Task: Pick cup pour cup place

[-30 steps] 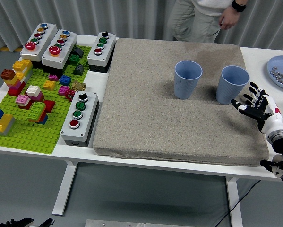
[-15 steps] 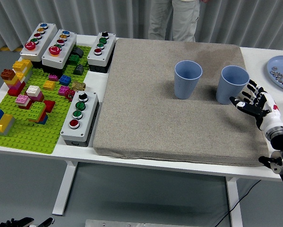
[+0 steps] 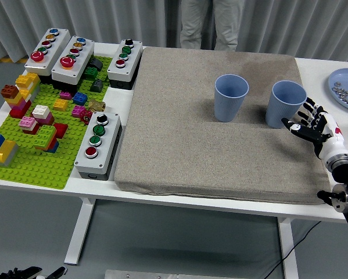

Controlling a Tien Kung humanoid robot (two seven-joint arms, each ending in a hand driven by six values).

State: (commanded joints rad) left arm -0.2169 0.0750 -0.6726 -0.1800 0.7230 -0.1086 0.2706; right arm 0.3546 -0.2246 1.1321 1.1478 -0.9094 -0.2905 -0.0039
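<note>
Head view shows the right hand [image 3: 311, 121] at the mat's right edge, its black-and-white fingers [image 3: 297, 123] spread wide and holding nothing, the tips just beside the lower wall of the right blue cup [image 3: 285, 103]; whether they touch it cannot be told. That cup stands upright on the mat, and the left blue cup [image 3: 230, 97], also upright, stands near it on its left, the 2 apart from each other. Compared with 1 second ago, the hand has drawn closer to the right cup and sits a little higher in the picture, while both cups remain where they were. Both cups are tapered and open-topped, of matching pale blue. The mat [image 3: 179, 128] beneath is a thick, coarse beige rectangle with soft edges, covering most of the white table [image 3: 325, 70]. Beyond the hand, at the right edge, lies a round blue plate [image 3: 343, 78] carrying small metallic pieces. A person [image 3: 211, 23] in light trousers stands at the far side.
</note>
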